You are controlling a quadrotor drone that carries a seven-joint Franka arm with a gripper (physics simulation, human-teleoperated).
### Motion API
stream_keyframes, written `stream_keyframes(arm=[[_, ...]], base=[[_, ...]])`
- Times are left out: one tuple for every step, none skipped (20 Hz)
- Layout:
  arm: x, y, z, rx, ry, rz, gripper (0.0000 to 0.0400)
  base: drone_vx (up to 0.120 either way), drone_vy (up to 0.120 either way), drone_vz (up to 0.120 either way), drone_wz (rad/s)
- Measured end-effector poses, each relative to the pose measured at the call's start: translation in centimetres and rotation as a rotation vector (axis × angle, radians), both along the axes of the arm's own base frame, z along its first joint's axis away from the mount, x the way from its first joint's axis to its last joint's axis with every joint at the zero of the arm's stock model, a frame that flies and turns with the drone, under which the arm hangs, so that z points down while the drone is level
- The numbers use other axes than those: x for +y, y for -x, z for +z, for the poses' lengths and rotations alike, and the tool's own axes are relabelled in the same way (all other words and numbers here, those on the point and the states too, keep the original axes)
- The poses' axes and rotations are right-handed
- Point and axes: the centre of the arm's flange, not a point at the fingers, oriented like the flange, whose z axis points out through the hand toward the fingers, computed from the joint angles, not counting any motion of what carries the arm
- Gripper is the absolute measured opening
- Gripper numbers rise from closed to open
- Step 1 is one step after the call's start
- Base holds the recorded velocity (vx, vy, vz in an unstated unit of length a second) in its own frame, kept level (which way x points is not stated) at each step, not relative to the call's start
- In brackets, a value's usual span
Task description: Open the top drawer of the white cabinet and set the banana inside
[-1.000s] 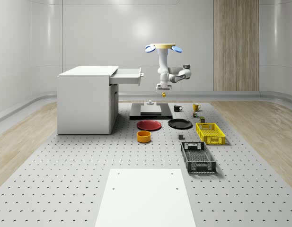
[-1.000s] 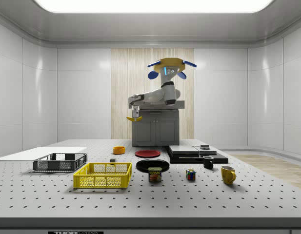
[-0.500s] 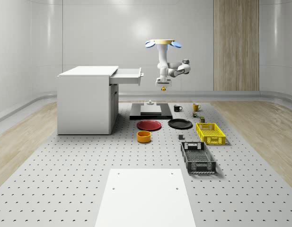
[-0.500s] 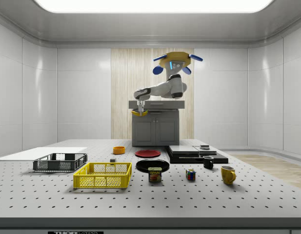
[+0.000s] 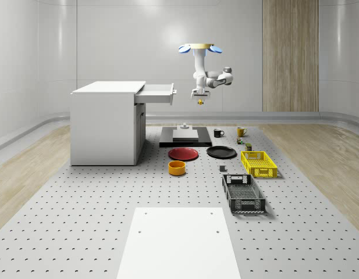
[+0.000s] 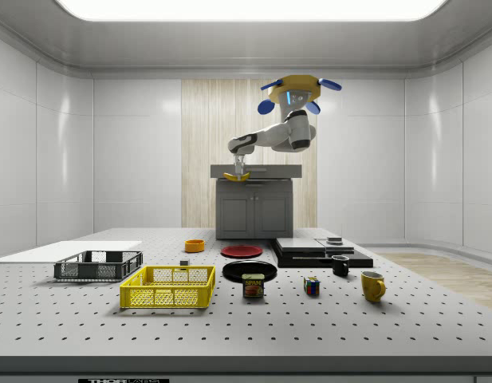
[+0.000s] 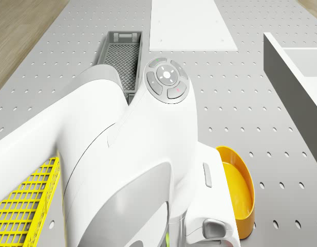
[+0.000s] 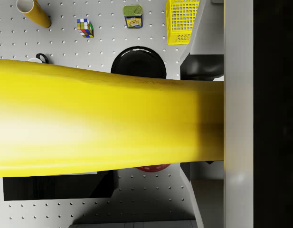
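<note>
Hovering above the perforated table (image 5: 80, 232), the drone (image 5: 201, 49) hangs right of the cabinet's (image 5: 103, 122) open drawer (image 5: 157, 93); its gripper (image 5: 200, 99) pinches the smooth curved banana (image 6: 237, 178) level with the boxy drawer.

The drone (image 5: 201, 49) hovers high in the air. Its arm (image 6: 271, 137) bends out sideways, wrist pointing down, gripper (image 5: 200, 99) clamped on the banana (image 6: 237, 177) at six o'clock.

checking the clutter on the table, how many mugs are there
2, at the far end of the table: a black mug beside the dark slab, and a yellow mug toward the whole-scene view's right. Others may be hidden.
</note>
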Motion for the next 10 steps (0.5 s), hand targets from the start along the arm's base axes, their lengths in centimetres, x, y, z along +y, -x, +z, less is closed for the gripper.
stream_keyframes(arm=[[0.0, 0.0, 0.0, 0.0, 0.0, 0.0, 0.02], [0.0, 0.0, 0.0, 0.0, 0.0, 0.0, 0.02], [0.0, 0.0, 0.0, 0.0, 0.0, 0.0, 0.02], [0.0, 0.0, 0.0, 0.0, 0.0, 0.0, 0.02], [0.0, 0.0, 0.0, 0.0, 0.0, 0.0, 0.02], [0.0, 0.0, 0.0, 0.0, 0.0, 0.0, 0.02], [0.0, 0.0, 0.0, 0.0, 0.0, 0.0, 0.02], [0.0, 0.0, 0.0, 0.0, 0.0, 0.0, 0.02], [0.0, 0.0, 0.0, 0.0, 0.0, 0.0, 0.02], [0.0, 0.0, 0.0, 0.0, 0.0, 0.0, 0.02]], base=[[-0.12, 0.0, 0.12, 0.0], [-0.12, 0.0, 0.12, 0.0], [-0.12, 0.0, 0.12, 0.0], [-0.12, 0.0, 0.12, 0.0], [-0.12, 0.0, 0.12, 0.0], [-0.12, 0.0, 0.12, 0.0], [-0.12, 0.0, 0.12, 0.0], [-0.12, 0.0, 0.12, 0.0], [-0.12, 0.0, 0.12, 0.0], [-0.12, 0.0, 0.12, 0.0]])
